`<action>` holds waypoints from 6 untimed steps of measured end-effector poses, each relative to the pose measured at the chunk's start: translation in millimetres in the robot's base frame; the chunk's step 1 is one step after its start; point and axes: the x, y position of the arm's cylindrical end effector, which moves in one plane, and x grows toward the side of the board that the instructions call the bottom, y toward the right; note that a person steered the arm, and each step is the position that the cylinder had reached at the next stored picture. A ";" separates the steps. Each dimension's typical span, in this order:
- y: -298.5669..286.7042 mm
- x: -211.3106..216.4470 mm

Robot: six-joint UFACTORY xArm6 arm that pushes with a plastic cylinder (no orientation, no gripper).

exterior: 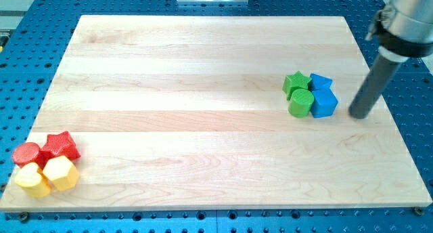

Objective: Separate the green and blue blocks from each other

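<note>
Down at the board's (203, 192) bottom-left corner sits a tight huddle: yellow heart (31, 179) and yellow hexagon (60, 173) nearest the bottom edge, red cylinder (27, 153) and red star (61, 145) just behind them, all touching.

Over to the right half, well apart from that bunch, here's the action. The green cylinder (301, 103) and blue cube (325, 103) sit side by side, touching, and right behind them the green star (296, 82) and a second blue block (320, 81), shape hard to call, also pressed together. Four blocks, one packed cluster, greens on the view's left, blues on the right.

My tip (360, 116) is down at the board near the right edge, just right of the blue cube, a small gap showing, not touching. The rod leans up toward the top-right corner into its grey mount (404, 19). It's a bare rod, holding nothing.
</note>
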 end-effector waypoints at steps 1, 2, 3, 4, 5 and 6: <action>-31.9 -3.1; -35.6 -18.4; -38.1 -23.2; -94.0 -15.1; -137.7 15.5; -163.8 58.4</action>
